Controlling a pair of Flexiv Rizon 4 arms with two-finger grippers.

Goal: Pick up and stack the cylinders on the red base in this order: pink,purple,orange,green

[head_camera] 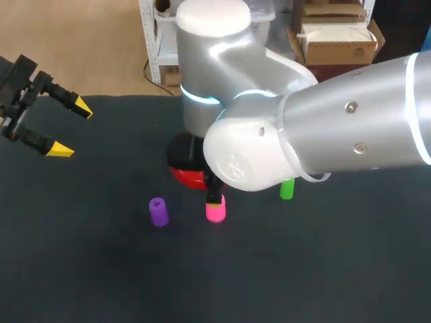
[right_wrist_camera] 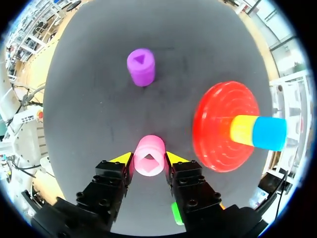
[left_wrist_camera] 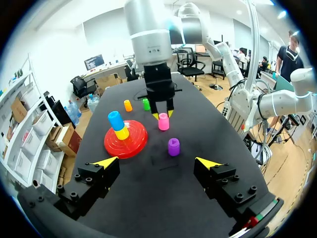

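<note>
Starting far left: left claw (head_camera: 73,128) hangs above the dark worktop (head_camera: 101,269), fingers spread wide, nothing between them, well apart from all the pieces. Its own wrist view shows the same open left claw (left_wrist_camera: 157,162) over bare cloth.

Next, purple cylinder (head_camera: 158,211) stands upright alone on the worktop, near the pink one.

Pink cylinder (head_camera: 215,210) is upright above the worktop, just in front of the red base (head_camera: 188,176). Right claw (right_wrist_camera: 148,158) is down over it and closed on it, a finger pressed to each side, per the right wrist view. Pink cylinder (right_wrist_camera: 148,161) lifted.

Red base carries a yellow cylinder (left_wrist_camera: 122,133) with a blue cylinder (left_wrist_camera: 115,119) on top, seen from the left wrist.

Orange cylinder (left_wrist_camera: 128,105) and green cylinder (left_wrist_camera: 146,104) stand side by side beyond the base, apart from each other.

Right arm (head_camera: 323,128) comes in from the right and hides most of the base in the head view.
</note>
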